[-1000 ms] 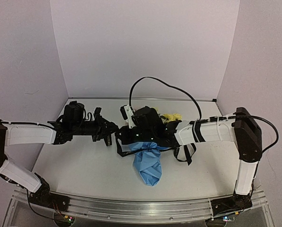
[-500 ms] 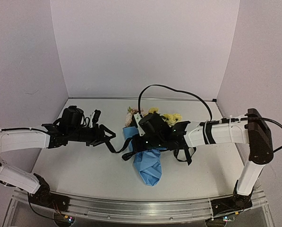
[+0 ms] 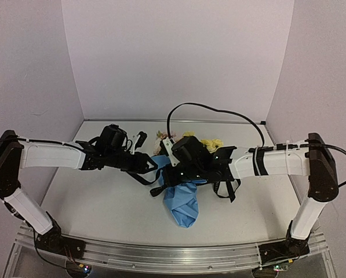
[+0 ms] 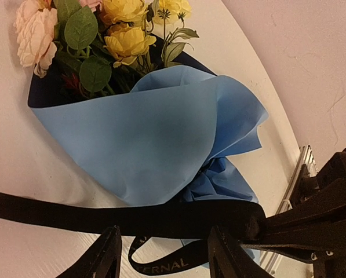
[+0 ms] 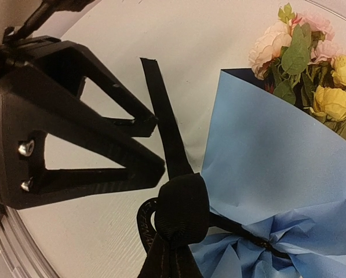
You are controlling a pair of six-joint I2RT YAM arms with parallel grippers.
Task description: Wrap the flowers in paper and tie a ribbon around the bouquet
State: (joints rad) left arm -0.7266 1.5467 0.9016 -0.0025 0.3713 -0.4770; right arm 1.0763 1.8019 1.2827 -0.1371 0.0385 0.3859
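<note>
Bouquet point(image 3: 181, 200) lies mid-tabletop point(image 3: 97, 202), tail twd near edge, blooms twd far edge.

Nearest is the crumpled, gathered tail of the paper point(image 4: 155, 133). It's light blue outside, w/ navy lining showing at the mouth.

Just past the tail, the ribbon point(image 4: 103, 214), black w/ pale lettering, cinches the paper's neck. One flat length runs out from there over the tabletop to a cut end. A slack loop w/ the lettering sags beside it.

Right hand point(image 4: 265, 223) is pinched tight on the ribbon close by the neck, on the bouquet's left flank. Left hand point(image 4: 164, 240) faces it from the left-edge side, fingers spread partway. The strip crosses by its tips but isn't clamped, so it grips nothing. The two hands' tips nearly meet.

Farther back the paper fans into a cone. Then come the flowers point(image 4: 123, 40): yellow roses at ctr, pale pink ones to one side, green leaves btwn. The heads point twd far edge, stopping short of it.
</note>
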